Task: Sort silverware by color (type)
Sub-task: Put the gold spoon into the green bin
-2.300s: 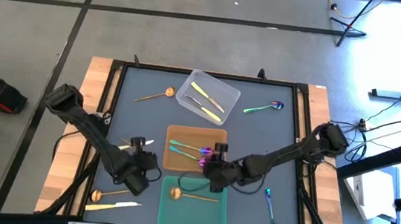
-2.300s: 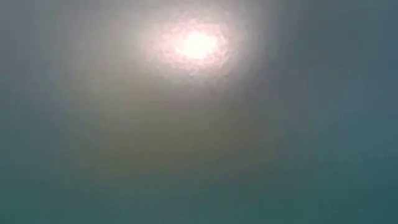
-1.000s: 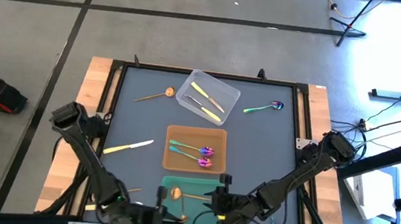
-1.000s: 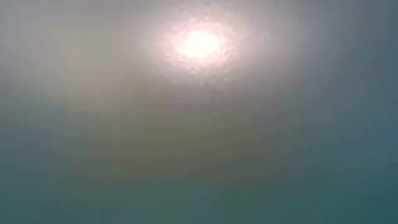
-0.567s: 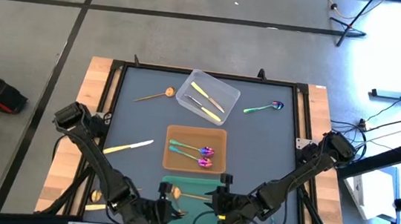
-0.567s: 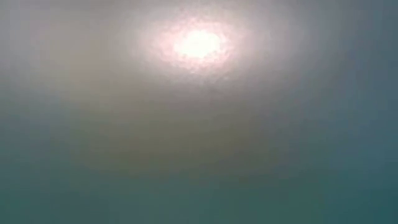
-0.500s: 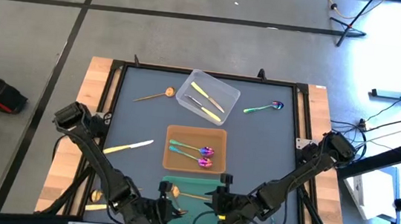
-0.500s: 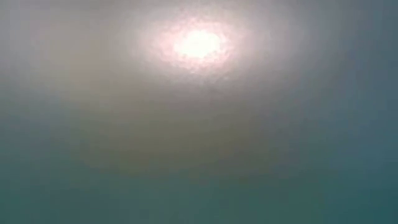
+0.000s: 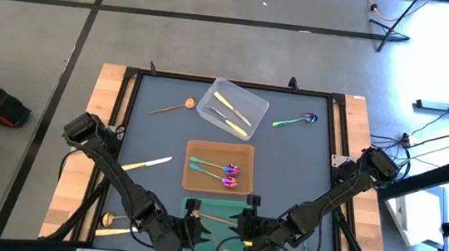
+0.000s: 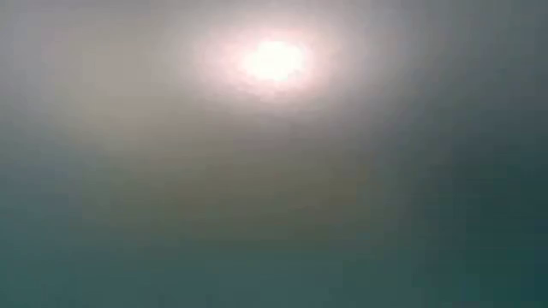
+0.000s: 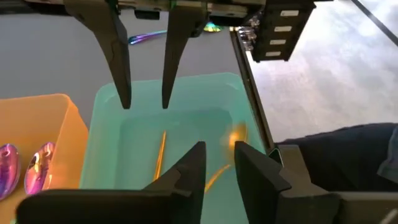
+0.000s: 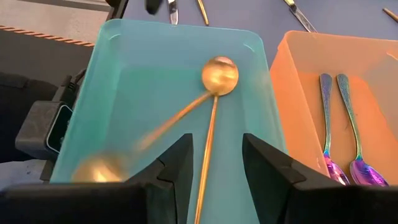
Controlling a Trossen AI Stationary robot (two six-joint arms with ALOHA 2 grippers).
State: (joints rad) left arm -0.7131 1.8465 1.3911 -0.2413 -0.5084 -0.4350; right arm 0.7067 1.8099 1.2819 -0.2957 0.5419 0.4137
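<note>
Both grippers hover over the green bin [image 9: 234, 235] at lower centre; the left gripper [image 11: 216, 163] is released, a blurred copper spoon [image 12: 152, 134] dropping beside another copper spoon [image 12: 217, 78]; the right gripper [image 12: 214, 155] gapes empty. These spoons look light, stiff, slippery; pinch mid-handle. Earlier the left gripper sat further left.

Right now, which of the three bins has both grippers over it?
The green bin, nearest the table's front edge. The left gripper and the right gripper both hang open over it; the orange bin and the clear bin have none.
</note>
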